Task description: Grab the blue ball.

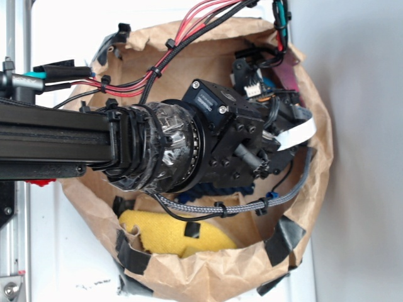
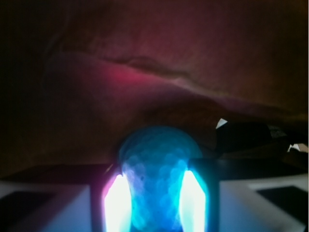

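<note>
Exterior: the arm (image 1: 94, 141) reaches into a paper bag (image 1: 315, 189), hiding most of the ball; a yellow sponge (image 1: 164, 233) lies below. Wrist: the gripper (image 2: 155, 198) is closed on the ball (image 2: 155, 164) (both glowing pads touch its sides).

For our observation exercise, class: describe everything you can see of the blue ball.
In the wrist view, the blue ball is a teal-blue sphere with a finely dimpled, matte-looking surface. It sits between the two glowing pads of the hand, which flank it closely and appear to press on both sides. Its lower part runs out of frame. Behind it lies dim brown paper. The exterior view shows only a small part of it.
</note>
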Robot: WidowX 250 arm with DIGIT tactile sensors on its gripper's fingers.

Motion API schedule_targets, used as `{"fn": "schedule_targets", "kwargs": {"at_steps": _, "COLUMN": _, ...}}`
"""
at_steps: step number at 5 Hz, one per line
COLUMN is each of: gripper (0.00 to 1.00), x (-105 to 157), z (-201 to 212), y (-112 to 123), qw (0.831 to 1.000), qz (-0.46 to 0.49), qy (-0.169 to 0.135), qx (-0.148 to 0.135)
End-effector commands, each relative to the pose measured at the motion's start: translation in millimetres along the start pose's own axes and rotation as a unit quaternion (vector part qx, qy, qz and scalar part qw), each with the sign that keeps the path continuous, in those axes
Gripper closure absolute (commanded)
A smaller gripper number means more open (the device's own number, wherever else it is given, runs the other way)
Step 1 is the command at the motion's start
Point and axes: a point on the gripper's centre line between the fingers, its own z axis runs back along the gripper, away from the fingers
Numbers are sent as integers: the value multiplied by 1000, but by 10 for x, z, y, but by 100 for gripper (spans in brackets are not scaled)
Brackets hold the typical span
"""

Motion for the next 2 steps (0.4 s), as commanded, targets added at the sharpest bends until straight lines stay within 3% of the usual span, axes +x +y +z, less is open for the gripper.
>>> {"fn": "schedule_targets", "kwargs": {"at_steps": 1, "gripper": 100, "x": 84, "z": 163, "y": 56, "qw": 1000, "qz": 4, "qy": -15, "qx": -11}}
{"fn": "schedule_targets", "kwargs": {"at_steps": 2, "gripper": 100, "x": 77, "z": 321, "y": 96, "qw": 999, "qz": 10, "qy": 22, "qx": -45}}
